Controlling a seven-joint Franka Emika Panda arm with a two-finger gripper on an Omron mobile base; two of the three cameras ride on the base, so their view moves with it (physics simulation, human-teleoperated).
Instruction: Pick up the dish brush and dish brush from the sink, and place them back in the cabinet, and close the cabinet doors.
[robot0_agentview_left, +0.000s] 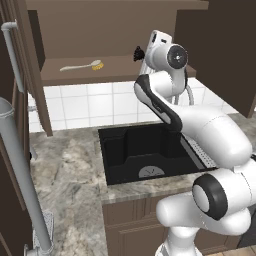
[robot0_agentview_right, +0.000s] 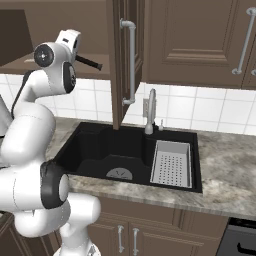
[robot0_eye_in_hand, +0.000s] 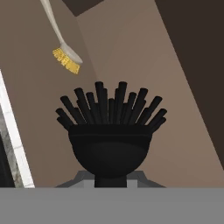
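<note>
The black-handled, black-bristled dish brush (robot0_eye_in_hand: 109, 131) sits clamped in the end effector (robot0_eye_in_hand: 109, 183), raised toward the cabinet's light brown shelf (robot0_agentview_left: 115, 67), likely for placing beside the whitish yellow-bristled brush (robot0_agentview_left: 82, 65).

white square-tile backsplash (robot0_agentview_right: 210, 112) behind the counter, mottled grey-beige stone countertop (robot0_agentview_left: 65, 170), brown lower cabinet fronts (robot0_agentview_right: 150, 230) with small silver pulls, white perforated rack (robot0_agentview_right: 171, 163) at right of basin, dark appliance corner (robot0_agentview_right: 242, 240) at lower right, flat even lighting
</note>
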